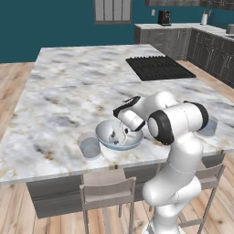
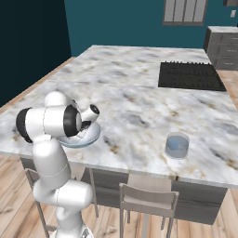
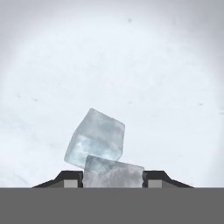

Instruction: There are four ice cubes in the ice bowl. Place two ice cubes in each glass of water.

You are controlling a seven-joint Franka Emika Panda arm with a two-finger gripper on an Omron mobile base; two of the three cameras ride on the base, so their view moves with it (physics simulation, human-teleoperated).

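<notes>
Two ice cubes [image 3: 97, 142] show in the hand view, one clamped between the gripper's [image 3: 113, 178] dark fingertips [image 3: 70, 179], the other leaning against it just behind. The gripper [image 1: 115, 137] reaches down inside the ice bowl [image 1: 132, 142], which sits near the counter's [image 1: 55, 114] front edge. One glass of water [image 1: 89, 146] stands just left of the bowl; the other [image 2: 176, 145] stands well apart toward the right end. A dark cooktop [image 1: 159, 67] lies at the far side.
</notes>
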